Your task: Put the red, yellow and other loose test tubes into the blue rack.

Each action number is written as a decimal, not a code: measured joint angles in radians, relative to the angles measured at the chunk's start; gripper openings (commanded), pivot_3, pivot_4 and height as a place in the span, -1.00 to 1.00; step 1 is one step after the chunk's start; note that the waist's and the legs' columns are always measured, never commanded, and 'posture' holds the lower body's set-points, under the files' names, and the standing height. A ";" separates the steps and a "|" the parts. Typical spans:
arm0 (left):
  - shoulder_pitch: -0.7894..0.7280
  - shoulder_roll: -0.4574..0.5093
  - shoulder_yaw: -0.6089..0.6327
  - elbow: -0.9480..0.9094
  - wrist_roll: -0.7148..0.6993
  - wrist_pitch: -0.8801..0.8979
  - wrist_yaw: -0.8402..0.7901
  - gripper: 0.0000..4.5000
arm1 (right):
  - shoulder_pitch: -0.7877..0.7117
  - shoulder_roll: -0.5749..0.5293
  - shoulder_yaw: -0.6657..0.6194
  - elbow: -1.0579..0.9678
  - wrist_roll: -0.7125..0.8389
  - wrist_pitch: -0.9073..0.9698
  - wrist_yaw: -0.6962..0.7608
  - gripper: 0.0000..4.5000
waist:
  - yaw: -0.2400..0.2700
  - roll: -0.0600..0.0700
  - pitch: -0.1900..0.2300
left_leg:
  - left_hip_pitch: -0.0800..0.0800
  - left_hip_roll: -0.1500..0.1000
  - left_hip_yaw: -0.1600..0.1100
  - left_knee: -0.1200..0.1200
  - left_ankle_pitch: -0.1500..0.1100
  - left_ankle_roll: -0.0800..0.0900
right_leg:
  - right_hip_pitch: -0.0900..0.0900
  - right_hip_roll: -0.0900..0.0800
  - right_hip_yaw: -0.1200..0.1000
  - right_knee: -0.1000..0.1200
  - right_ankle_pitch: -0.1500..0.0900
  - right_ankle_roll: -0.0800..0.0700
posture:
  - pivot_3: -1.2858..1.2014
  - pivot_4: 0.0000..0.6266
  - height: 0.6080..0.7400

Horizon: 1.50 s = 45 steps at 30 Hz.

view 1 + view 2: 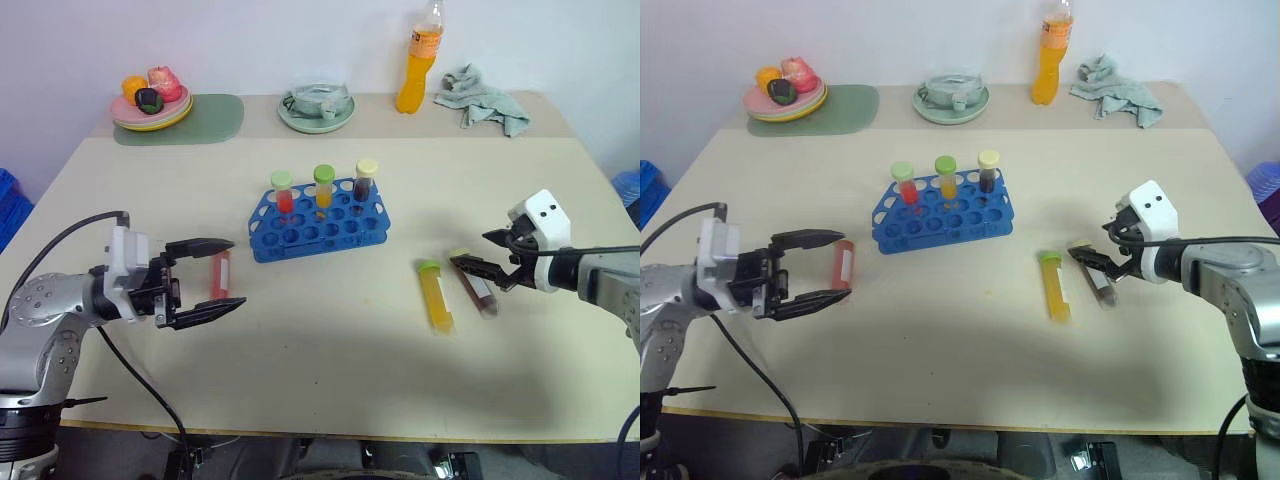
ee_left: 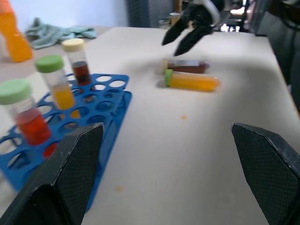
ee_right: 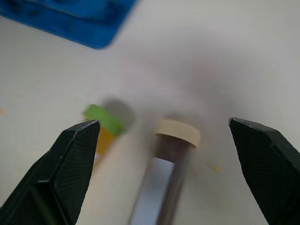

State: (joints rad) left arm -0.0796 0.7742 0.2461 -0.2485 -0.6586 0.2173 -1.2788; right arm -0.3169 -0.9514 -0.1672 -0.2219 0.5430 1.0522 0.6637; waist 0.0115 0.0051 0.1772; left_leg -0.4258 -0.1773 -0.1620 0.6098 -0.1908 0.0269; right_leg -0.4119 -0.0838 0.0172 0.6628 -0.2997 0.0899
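Nearest you, your left gripper [image 1: 225, 282] hangs over the table [image 1: 330, 390] with fingers spread wide, a loose red tube [image 1: 220, 273] lying on the table between them. On your right, the right gripper [image 1: 482, 252] is also wide and empty, hovering just above the dark brown tube [image 1: 478, 288]; the yellow tube [image 1: 435, 297] lies just beside it. Farther back stands the blue rack [image 1: 318, 222], already holding three upright tubes.

Each arm is silver-grey metal with a rounded joint housing showing small screw holes. Black cables loop along both. A white block sits at each wrist, ahead of the black left end effector [image 1: 205, 283] and right end effector [image 1: 488, 262], each with 2 textured, wedge-shaped fingers.
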 measured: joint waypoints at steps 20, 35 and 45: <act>0.076 -0.001 -0.018 -0.112 -0.008 0.065 0.082 0.97 | -0.151 -0.049 0.163 0.173 -0.064 0.231 0.002 1.00 | 0.001 0.000 0.000 | 0.000 0.000 0.001 0.001 0.000 0.000 | 0.000 0.000 0.000 0.000 0.001 0.002 | 0.03 -0.52 1.00; 0.124 -0.001 -0.018 -0.159 -0.028 0.082 0.105 1.00 | -0.216 -0.043 0.242 0.212 -0.095 0.246 0.048 -0.65 | 0.000 -0.001 0.000 | 0.000 0.000 0.001 0.002 -0.001 -0.001 | 0.001 0.000 0.000 0.000 0.001 0.002 | 0.03 -0.52 1.00; 0.115 0.000 -0.015 -0.149 -0.028 0.081 0.105 1.00 | -0.112 -0.049 0.191 0.058 -0.075 0.127 0.122 -0.65 | 0.001 0.000 0.000 | -0.001 0.000 0.001 0.001 -0.001 0.000 | -0.001 0.000 0.000 0.000 0.001 0.002 | 0.03 -0.52 1.00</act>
State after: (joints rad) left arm 0.0354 0.7738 0.2314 -0.3977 -0.6871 0.2987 -1.1737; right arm -0.4293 -1.0004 0.0240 -0.1643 0.4683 1.1795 0.7853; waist 0.0121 0.0050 0.1772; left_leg -0.4267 -0.1768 -0.1605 0.6107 -0.1915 0.0265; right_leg -0.4125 -0.0841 0.0173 0.6624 -0.2982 0.0922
